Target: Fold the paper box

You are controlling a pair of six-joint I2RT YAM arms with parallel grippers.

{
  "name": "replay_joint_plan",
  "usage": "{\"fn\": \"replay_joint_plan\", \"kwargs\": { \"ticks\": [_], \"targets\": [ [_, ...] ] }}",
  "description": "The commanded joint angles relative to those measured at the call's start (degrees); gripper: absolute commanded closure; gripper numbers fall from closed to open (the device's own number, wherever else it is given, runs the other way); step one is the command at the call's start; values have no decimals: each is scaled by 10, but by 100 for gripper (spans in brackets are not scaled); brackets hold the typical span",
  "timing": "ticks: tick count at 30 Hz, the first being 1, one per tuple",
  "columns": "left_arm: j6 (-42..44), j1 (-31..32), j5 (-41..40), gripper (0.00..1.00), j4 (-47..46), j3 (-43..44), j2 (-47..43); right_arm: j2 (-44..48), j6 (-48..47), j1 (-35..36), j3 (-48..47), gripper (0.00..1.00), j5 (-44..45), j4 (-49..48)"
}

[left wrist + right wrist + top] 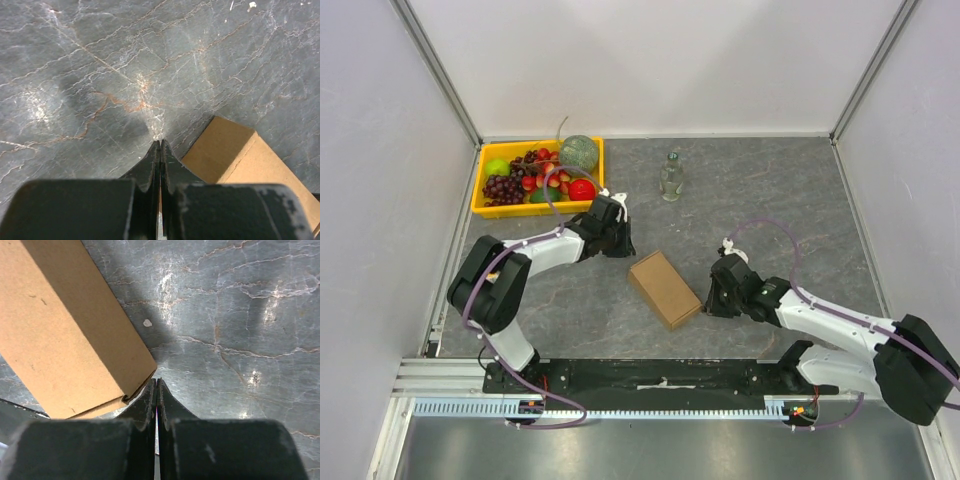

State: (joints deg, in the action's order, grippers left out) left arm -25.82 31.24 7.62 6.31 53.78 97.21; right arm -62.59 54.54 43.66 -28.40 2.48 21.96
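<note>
The paper box point(664, 288) is a small closed brown cardboard mailer lying flat and slanted in the middle of the grey table. My left gripper point(618, 244) is shut and empty, just off the box's far left corner; the box point(245, 160) shows at the lower right of the left wrist view, beside the tips point(160, 142). My right gripper point(713, 296) is shut and empty, just right of the box's near corner; the box point(65, 335) fills the upper left of the right wrist view, its corner close to the tips point(156, 380).
A yellow tray point(482, 182) of fruit stands at the back left. A small clear glass bottle point(671, 177) stands upright at the back middle. White walls enclose the table on three sides.
</note>
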Motion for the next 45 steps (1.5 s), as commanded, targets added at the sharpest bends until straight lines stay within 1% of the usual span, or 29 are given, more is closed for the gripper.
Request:
{"fn": "replay_joint_plan", "kwargs": {
  "ticks": [1,5,13,21,24,28,31,34,40,45],
  "targets": [
    [14,1,40,98,-37,-1,-2,-22,-4,2,-9,99,2,-33],
    [6,7,51,98,-35,-45,-35,-40,-22,-2,-28,98,14,-35],
    [-34,43,32,98,-27,-120,-102,-90,-63,-27,-70,98,9,-47],
    [-77,104,-5,98,0,-149,-141,-149,-95,-39,-124,98,-6,-69],
    [-97,121,-28,98,19,-162,-163,-173,-114,-45,-148,98,8,-71],
    [-124,129,-40,98,28,-191,-200,-182,-136,-80,-155,98,24,-74],
    [-142,141,-38,98,27,-215,-230,-194,-152,-102,-157,98,3,-100],
    [-157,155,-43,98,33,-229,-257,-209,-158,-107,-173,98,2,-90],
    [-169,161,-55,98,37,-251,-300,-172,-158,-114,-130,96,33,-53],
    [-160,161,-43,98,35,-241,-282,-158,-169,-114,-105,95,-2,-32]
  ]
}}
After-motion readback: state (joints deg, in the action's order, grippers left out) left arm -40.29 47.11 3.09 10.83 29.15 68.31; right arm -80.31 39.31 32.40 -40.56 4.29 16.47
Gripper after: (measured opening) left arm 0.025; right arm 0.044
